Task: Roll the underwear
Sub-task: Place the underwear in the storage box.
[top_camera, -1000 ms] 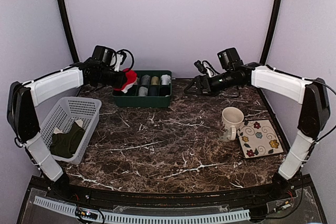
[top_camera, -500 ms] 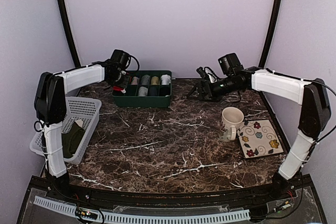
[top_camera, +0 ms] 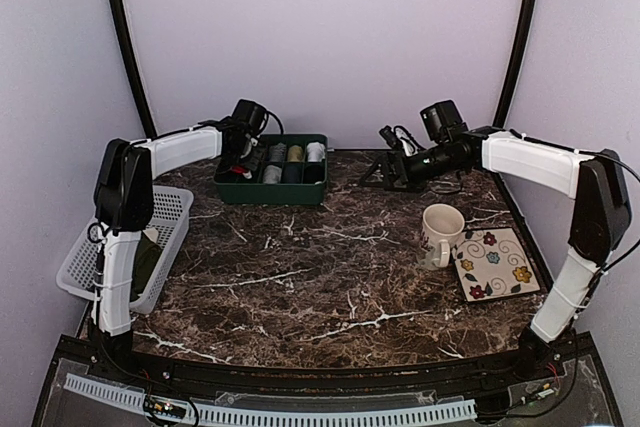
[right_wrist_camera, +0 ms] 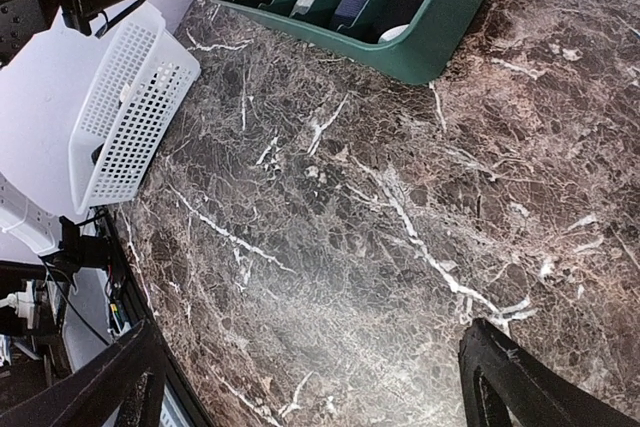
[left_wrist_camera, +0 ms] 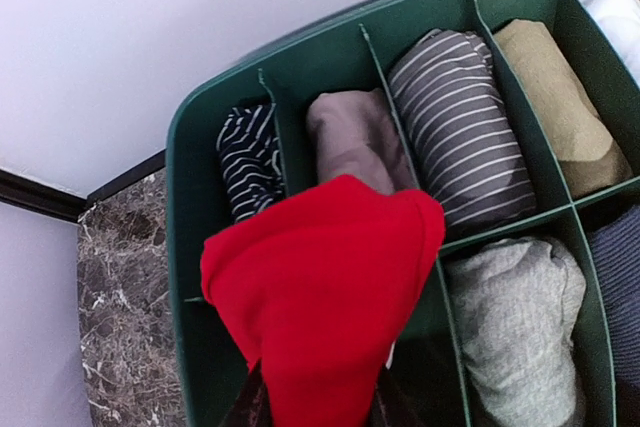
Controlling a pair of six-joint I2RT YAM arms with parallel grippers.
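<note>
Reading from the near edge outward. On the counter [top_camera: 320, 287], a mug [top_camera: 441, 232] and a flowered coaster [top_camera: 495, 263] sit at 3 o'clock and a white basket [top_camera: 165, 209] at 9 o'clock; none is involved.

Further out, the right end effector [right_wrist_camera: 312, 337] hovers over bare counter at 1 o'clock, jaws spread wide with nothing between them.

Farthest, at 11 o'clock, the left end effector [left_wrist_camera: 316, 409] is closed narrow on the underwear [left_wrist_camera: 320, 287]. It is a compact red bundle hanging above the near-left cell of the green organiser tray [left_wrist_camera: 178, 177].

Judgement: rolling looks done and the step in hand is stowing. What shows of that cell looks vacant; neighbouring cells hold rolls. The next move calls for lowering straight in, clear of the dividers, then releasing without letting the roll spring loose.
</note>
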